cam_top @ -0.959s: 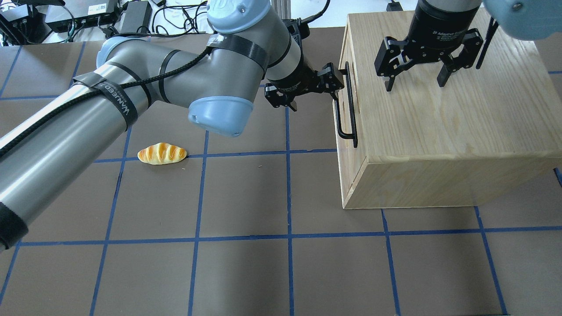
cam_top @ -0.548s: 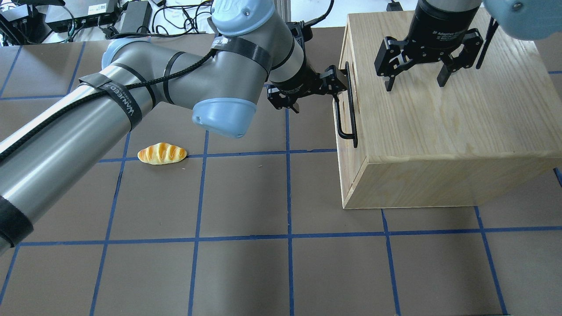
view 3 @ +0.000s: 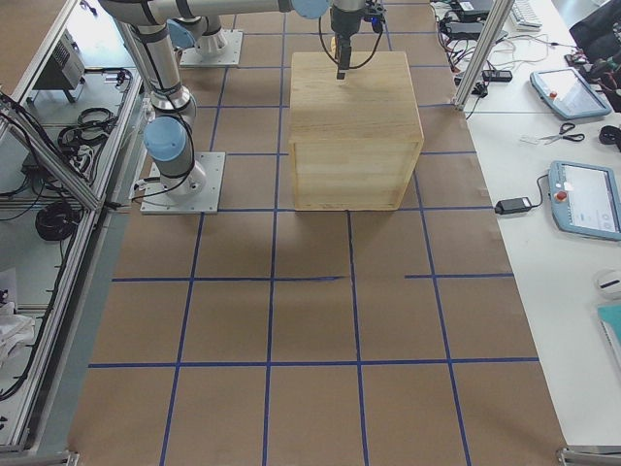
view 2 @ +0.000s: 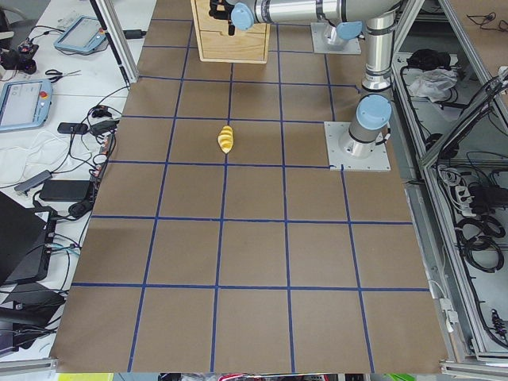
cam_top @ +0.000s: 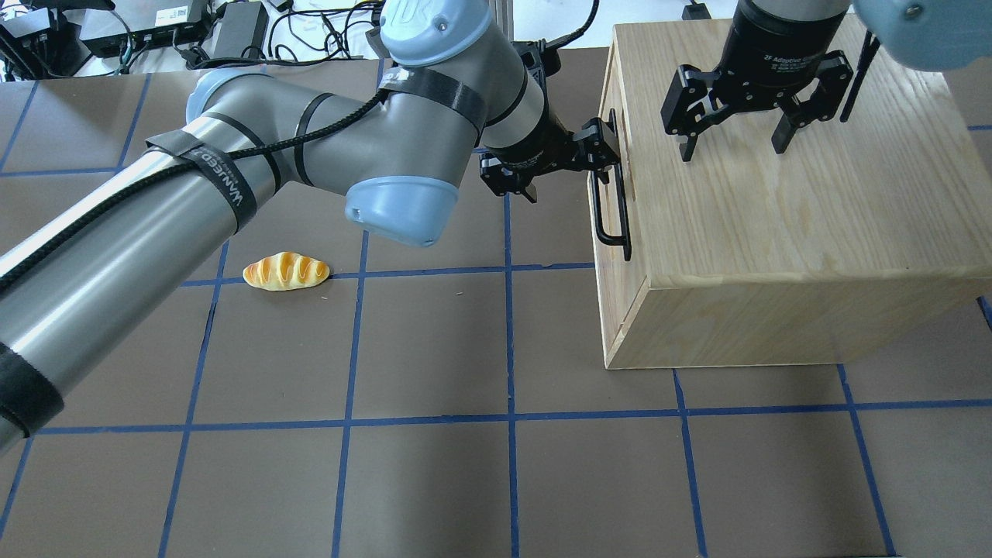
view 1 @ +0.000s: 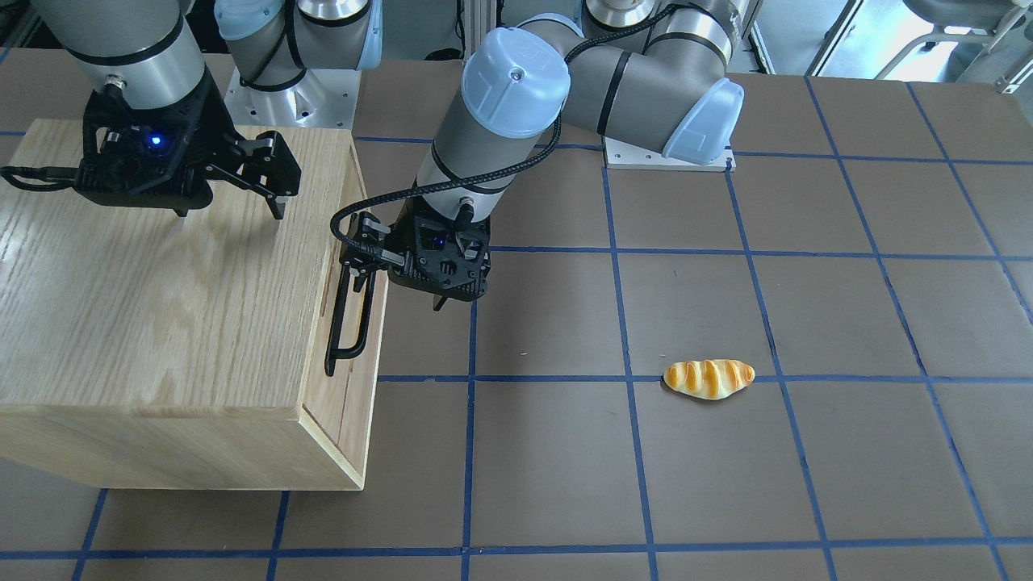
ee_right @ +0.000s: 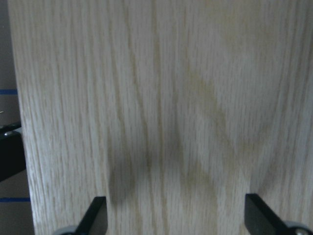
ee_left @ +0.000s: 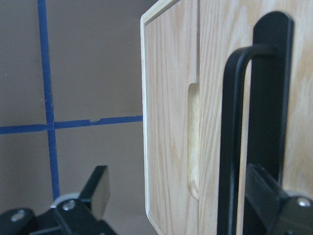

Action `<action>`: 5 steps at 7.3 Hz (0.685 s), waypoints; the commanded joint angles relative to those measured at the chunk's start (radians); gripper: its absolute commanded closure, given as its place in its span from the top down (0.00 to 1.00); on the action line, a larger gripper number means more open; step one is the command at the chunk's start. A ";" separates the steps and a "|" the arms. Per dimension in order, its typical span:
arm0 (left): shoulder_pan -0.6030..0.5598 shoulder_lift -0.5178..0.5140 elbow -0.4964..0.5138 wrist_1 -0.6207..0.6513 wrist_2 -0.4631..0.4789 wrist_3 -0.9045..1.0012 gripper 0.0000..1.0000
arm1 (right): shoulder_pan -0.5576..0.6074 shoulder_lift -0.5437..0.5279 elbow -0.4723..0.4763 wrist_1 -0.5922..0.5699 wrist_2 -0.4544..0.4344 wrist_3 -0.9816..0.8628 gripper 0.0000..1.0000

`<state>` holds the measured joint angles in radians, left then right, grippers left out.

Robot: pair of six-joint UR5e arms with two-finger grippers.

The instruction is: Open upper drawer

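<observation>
The upper drawer's flat oak front (ee_left: 210, 73) is flush with the cabinet (cam_top: 775, 201). Its long black bar handle (cam_top: 594, 209) also shows in the front-facing view (view 1: 332, 339) and the left wrist view (ee_left: 232, 147). My left gripper (cam_top: 573, 177) is open at the handle's far end. In the left wrist view (ee_left: 181, 196) the bar stands just inside the right finger (ee_left: 269, 191). The left finger (ee_left: 96, 188) is well off the bar. My right gripper (cam_top: 732, 143) is open and empty, just above the cabinet top (ee_right: 161, 98).
A yellow bread roll (cam_top: 286, 271) lies on the brown table with blue tape lines, left of the cabinet. Cables and electronics (cam_top: 155, 31) lie along the far edge. A second drawer front with a finger notch (ee_left: 193, 142) sits below the upper one.
My left arm has moved only slightly, the open gripper staying at the handle's far end. The drawer and the right gripper have not moved.
</observation>
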<state>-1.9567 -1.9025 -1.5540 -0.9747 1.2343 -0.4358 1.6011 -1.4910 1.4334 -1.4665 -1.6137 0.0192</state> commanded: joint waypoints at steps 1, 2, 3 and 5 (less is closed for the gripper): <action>-0.001 -0.003 0.000 0.002 -0.001 0.002 1.00 | 0.000 0.000 -0.001 0.000 0.000 0.001 1.00; 0.001 -0.004 0.000 0.001 0.001 0.025 1.00 | 0.000 0.000 -0.001 0.000 0.000 0.001 1.00; 0.001 -0.009 0.000 0.001 0.005 0.035 1.00 | 0.000 0.000 0.001 0.000 0.000 -0.001 1.00; 0.001 -0.010 0.002 0.002 0.016 0.043 1.00 | 0.000 0.000 -0.001 0.000 0.000 -0.001 1.00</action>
<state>-1.9560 -1.9118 -1.5534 -0.9730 1.2436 -0.3993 1.6015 -1.4910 1.4331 -1.4665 -1.6138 0.0186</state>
